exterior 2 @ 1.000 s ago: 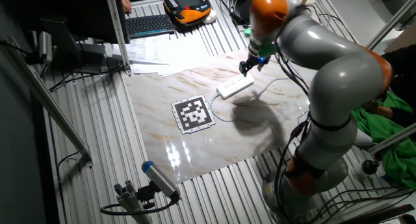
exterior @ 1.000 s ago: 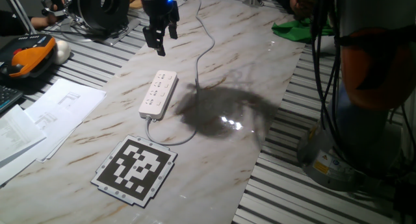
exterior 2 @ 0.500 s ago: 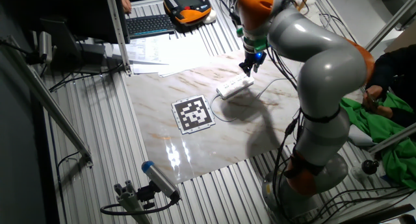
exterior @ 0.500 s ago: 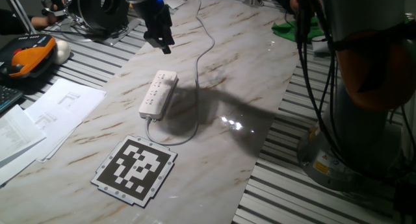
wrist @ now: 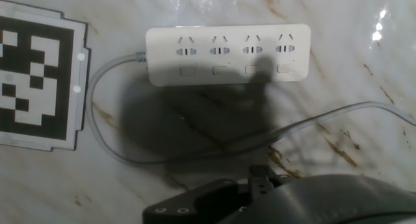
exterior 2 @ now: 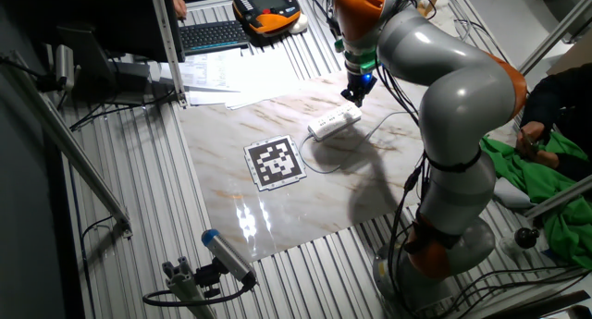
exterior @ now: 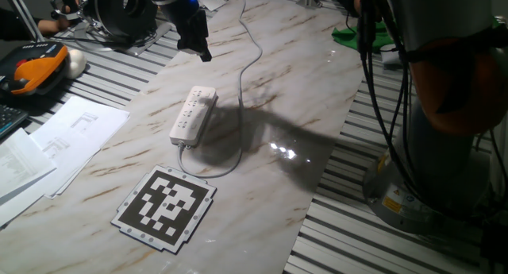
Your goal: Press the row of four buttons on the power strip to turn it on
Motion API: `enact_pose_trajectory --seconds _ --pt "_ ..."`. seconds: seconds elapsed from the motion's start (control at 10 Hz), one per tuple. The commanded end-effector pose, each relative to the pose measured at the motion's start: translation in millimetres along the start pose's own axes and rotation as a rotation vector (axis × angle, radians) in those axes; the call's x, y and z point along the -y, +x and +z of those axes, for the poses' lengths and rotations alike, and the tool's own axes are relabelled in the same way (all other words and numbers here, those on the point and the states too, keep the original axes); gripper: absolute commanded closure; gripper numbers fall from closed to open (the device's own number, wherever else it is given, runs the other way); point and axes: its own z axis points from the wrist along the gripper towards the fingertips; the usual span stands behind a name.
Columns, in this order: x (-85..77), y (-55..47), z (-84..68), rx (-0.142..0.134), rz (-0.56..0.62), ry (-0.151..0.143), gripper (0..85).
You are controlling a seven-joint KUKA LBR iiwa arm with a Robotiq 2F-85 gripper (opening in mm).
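Note:
The white power strip (exterior: 193, 115) lies flat on the marble table (exterior: 294, 91), its thin white cable (exterior: 251, 45) running off toward the far edge. In the hand view the power strip (wrist: 227, 55) shows a row of four small buttons (wrist: 236, 70) below the socket holes. My gripper (exterior: 202, 50) hangs in the air beyond the strip's far end, apart from it. From the other side, the gripper (exterior 2: 354, 96) is just above and behind the power strip (exterior 2: 333, 124). The fingertips are almost shut, with nothing between them.
A black-and-white marker board (exterior: 165, 206) lies near the strip's cable end. Papers (exterior: 67, 135) and an orange-black handset (exterior: 36, 67) sit to the left. A green cloth (exterior: 357, 34) lies at the far right, with the robot base (exterior: 413, 194) beside the table.
The gripper turned a little in place, and its fingers closed. The arm and its shadow shifted on the table. The power strip stayed in place.

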Motion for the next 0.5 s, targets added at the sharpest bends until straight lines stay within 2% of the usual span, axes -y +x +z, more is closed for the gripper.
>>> enact_pose_trajectory --seconds 0.0,0.4 --pt "0.0 0.0 0.0 0.000 0.001 0.000 85.0" --pt "0.1 0.1 0.0 0.001 0.009 0.000 85.0"
